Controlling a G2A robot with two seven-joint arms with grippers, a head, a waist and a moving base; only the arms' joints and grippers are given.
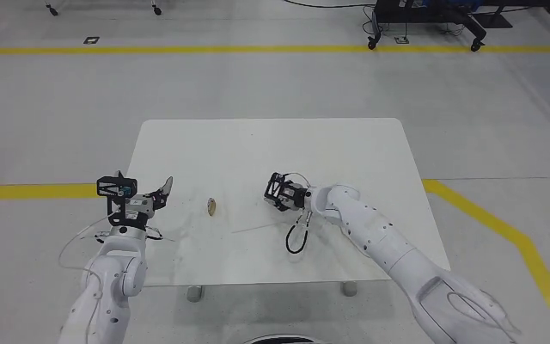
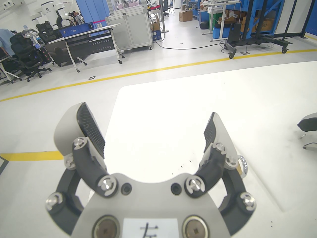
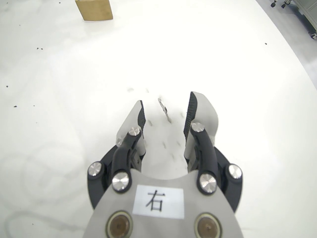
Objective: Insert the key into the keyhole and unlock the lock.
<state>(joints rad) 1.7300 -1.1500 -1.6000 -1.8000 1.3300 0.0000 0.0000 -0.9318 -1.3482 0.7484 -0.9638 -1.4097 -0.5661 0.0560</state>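
Left end effector (image 1: 161, 189), top view: spread wide and empty at the table's (image 1: 344, 146) left edge. The brass lock (image 1: 211, 205) lies between it and the right end effector (image 1: 277, 191).
Left wrist view: nothing between the wide-set pads (image 2: 90, 127).
Right wrist view: fingers partly apart, straddling the key (image 3: 164, 109), which stands on edge, untouched; lock well ahead.

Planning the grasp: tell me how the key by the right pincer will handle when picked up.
The key looks thin, flat and metallic, so likely stiff and light. It stands on edge on the smooth table, so it may skid rather than lift when the open right pincer closes on it. It could swivel between the ribbed pads.
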